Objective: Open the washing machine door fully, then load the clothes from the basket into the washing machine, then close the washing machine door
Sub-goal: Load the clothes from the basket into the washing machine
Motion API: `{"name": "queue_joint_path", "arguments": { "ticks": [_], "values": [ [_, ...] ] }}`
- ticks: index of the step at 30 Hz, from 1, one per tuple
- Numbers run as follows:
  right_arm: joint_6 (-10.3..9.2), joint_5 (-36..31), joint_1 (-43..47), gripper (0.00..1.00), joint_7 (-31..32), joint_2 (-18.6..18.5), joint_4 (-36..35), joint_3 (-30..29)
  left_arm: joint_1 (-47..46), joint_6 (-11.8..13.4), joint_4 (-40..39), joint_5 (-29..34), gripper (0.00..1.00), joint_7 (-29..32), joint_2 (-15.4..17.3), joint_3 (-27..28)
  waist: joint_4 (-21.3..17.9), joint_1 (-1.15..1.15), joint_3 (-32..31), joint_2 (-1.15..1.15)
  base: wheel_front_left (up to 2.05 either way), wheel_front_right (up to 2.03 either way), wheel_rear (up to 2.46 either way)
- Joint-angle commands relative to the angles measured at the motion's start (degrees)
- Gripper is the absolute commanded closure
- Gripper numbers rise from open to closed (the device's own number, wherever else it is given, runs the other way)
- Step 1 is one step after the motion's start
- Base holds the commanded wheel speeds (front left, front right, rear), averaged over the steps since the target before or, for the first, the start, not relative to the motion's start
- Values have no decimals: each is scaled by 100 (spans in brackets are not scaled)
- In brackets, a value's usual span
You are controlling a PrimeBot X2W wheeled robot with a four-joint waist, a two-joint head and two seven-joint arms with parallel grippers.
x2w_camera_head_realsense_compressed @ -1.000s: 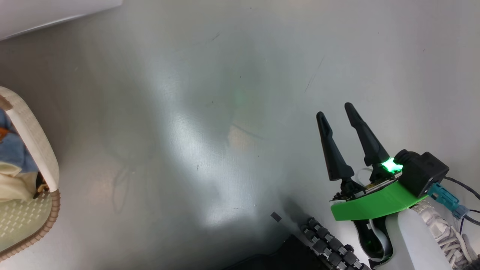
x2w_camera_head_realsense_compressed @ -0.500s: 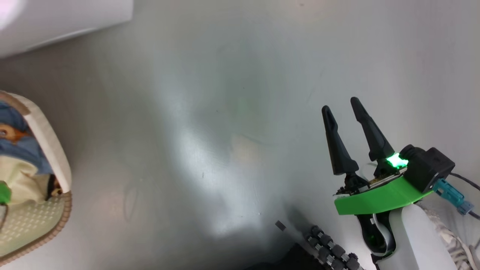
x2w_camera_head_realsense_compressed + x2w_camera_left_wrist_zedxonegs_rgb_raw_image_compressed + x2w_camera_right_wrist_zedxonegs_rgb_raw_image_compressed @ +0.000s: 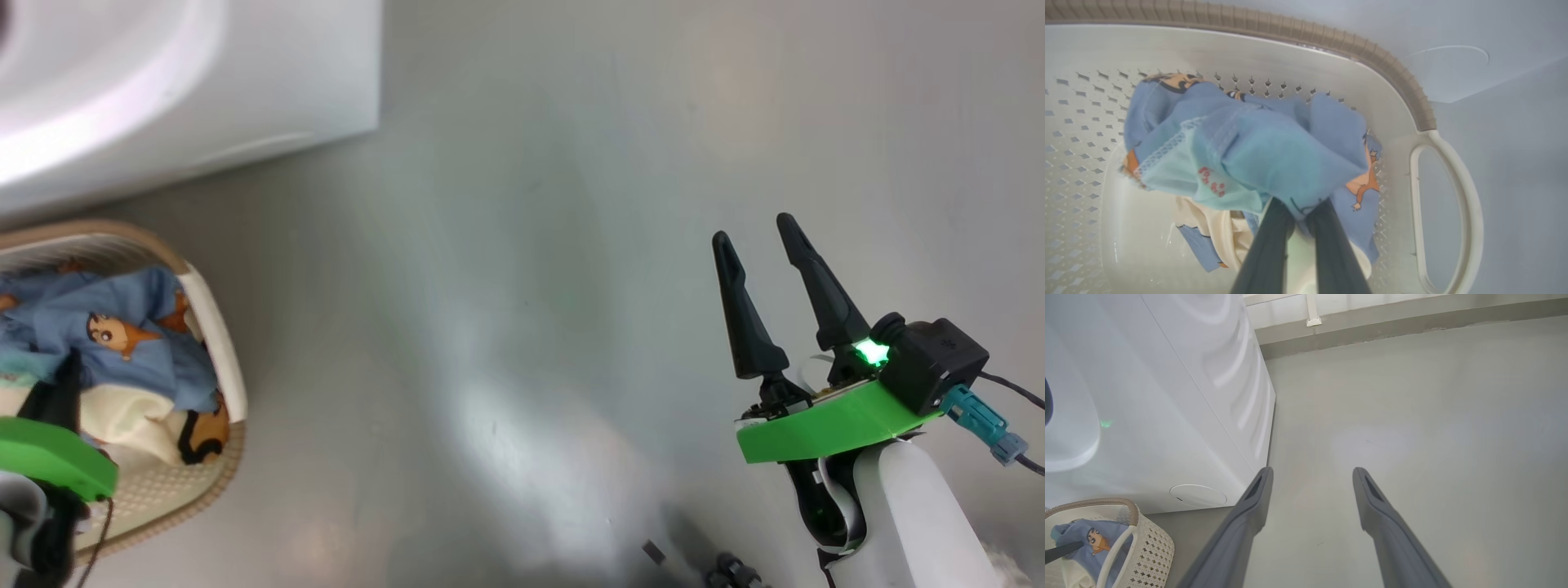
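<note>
two dark fingers of the left gripper [image 3: 1301,212] stand pressed nearly together. a fold of the clothes [image 3: 1274,155] is pinched between their tips, inside the basket [image 3: 1392,69] and over its middle. the pinch sits on the near edge of the bundle, on the light blue cloth. a cream piece hangs under that, closer to the basket's floor.

the bundle is bunched up and wider than it is deep. its long axis runs across the basket, from the perforated side wall toward the looped white handle [image 3: 1474,212]. a paler turquoise panel with a lace-like edge and small red print faces the wrist camera. orange-brown cartoon patches show at the bundle's ends, one toward the basket's far wall and one toward its handle. the cloth reaches up against the basket's far wall; whether it hangs clear of the basket's floor cannot be told.

in the head view the basket's handle end points toward the right gripper [image 3: 753,230], so the basket's long side seems to run along the front of the washing machine [image 3: 204,82]. the machine stands just beyond the basket's far rim, with its small round service flap [image 3: 1198,495] just past that rim. the basket's brown rim and perforated wall rise between the bundle and the machine front.

the right gripper hangs well apart from the basket, on its handle side, over bare grey floor [image 3: 531,286]. its fingers are spread wide with nothing between them.
</note>
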Motion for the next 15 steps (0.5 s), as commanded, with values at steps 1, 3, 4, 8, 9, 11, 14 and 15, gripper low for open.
{"name": "queue_joint_path", "arguments": {
  "ticks": [1, 3, 4, 8, 9, 11, 14, 15],
  "values": [
    [16, -78, 106, 0, -27, -21, -75, 60, 314, -14, -215, 48, 100, -75, 169, 255, 298, 0, -453, 0, 0, 0, 0],
    [16, -111, 135, 0, -27, -21, -40, 51, 517, -14, -443, 125, 100, -76, 73, 404, 345, 0, -612, 0, 0, 0, 0],
    [16, -130, 147, 0, -27, -21, -26, 50, 612, -14, -563, 179, 100, -76, 29, 484, 368, 0, -688, 0, 0, 0, 0],
    [16, -195, 197, 0, -27, -21, 44, 31, 978, -14, -1035, 423, 100, -76, -184, 824, 464, 0, -992, 0, 0, 0, 0],
    [16, -216, 217, 0, -27, -21, 65, 24, 1069, -14, -1152, 486, 100, -77, -242, 907, 491, 0, -1075, 0, 0, 0, 0],
    [16, -254, 267, 0, -27, -21, 114, 15, 1257, -14, -1349, 593, 100, -77, -369, 1076, 539, 0, -1250, 0, 0, 0, 0],
    [16, -307, 338, 0, -27, -21, 225, 3, 1530, -14, -1593, 763, 100, -77, -558, 1272, 595, 0, -1527, 0, 0, 0, 0],
    [16, -318, 360, 0, -27, -21, 257, -6, 1612, -14, -1662, 809, 100, -77, -622, 1314, 613, 0, -1620, 0, 0, 0, 0]
  ]
}}
